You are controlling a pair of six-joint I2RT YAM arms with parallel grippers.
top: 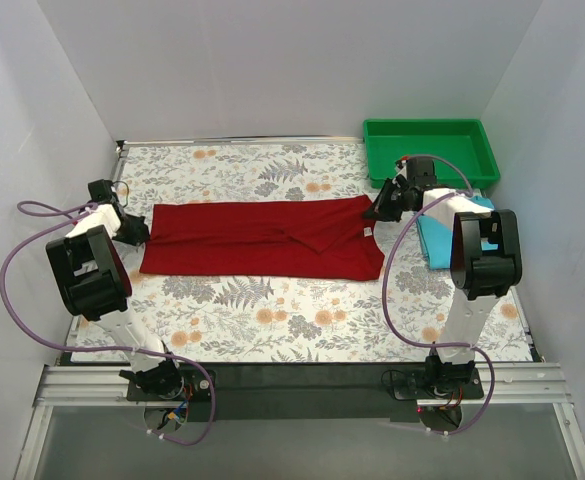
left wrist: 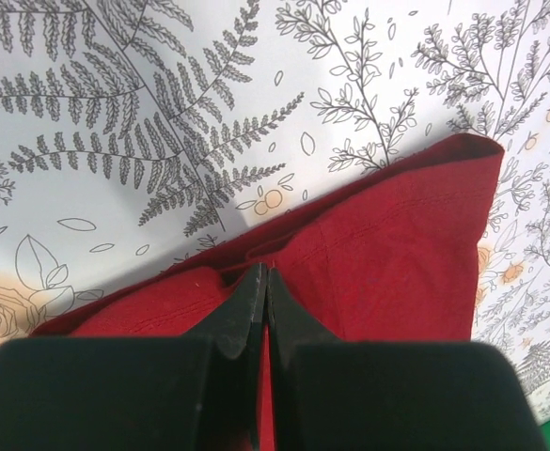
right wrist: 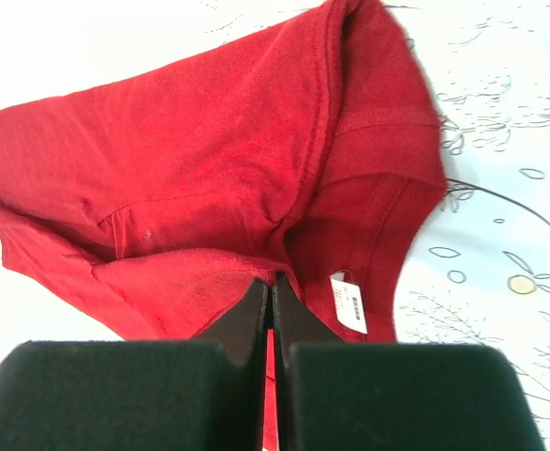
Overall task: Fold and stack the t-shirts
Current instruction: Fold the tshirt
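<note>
Now I count two t-shirts: the dark red t-shirt [top: 262,240] spread mid-frame, my left gripper [top: 137,232] and right gripper [top: 377,210] each pinched shut on an end; the folded turquoise t-shirt [top: 434,242] at right, below one green tray [top: 427,126].

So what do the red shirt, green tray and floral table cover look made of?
Red shirt: soft matte knit cloth, likely cotton; fine weave, stitched hems, drooping folds. Green tray: probably rigid moulded plastic; smooth, uniform colour, slight sheen. Table cover: smooth printed sheet; cloth or vinyl, unclear.
</note>
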